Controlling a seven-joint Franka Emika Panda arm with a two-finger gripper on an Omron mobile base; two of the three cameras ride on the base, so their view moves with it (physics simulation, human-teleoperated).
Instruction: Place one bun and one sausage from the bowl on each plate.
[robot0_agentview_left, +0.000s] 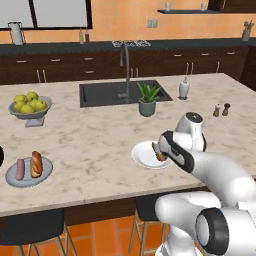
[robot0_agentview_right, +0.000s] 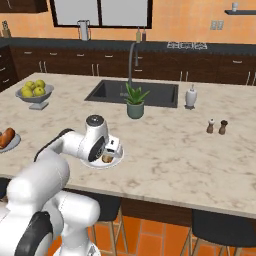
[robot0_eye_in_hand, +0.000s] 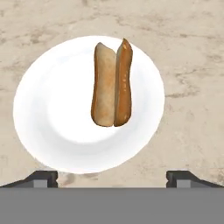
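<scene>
The arm is bent low over the near edge of the marble desk (robot0_agentview_left: 100, 135), its tool (robot0_eye_in_hand: 112, 177) hanging just above the white plate (robot0_eye_in_hand: 48, 109). From the hand view the two finger tips stand wide apart at the bottom corners with nothing between them, so the tool is empty and spread.

On that white plate lies a bun (robot0_eye_in_hand: 104, 85), split lengthwise and browned along one side, resting a little off centre toward the far rim. I see no sausage beside it, so this plate looks half served.

Off to the left, near the desk's front edge, sits the pale grey plate (robot0_agentview_left: 12, 178) with a sausage (robot0_agentview_left: 20, 169) and a second bun (robot0_agentview_left: 36, 164) lying side by side, with a clear gap between them. That plate seems complete.

The black bowl shows only as a dark rim at the far left edge of the left base view, so I cannot say where the remaining sausage waits.

The spread fingers above the bun suggest to me a release, with a sausage still owed to this plate. The bare half of the plate leaves room for it alongside the bun.

Behind, a footed bowl of apples (robot0_agentview_left: 30, 106) and a potted plant (robot0_agentview_left: 147, 100) stand well clear.
</scene>
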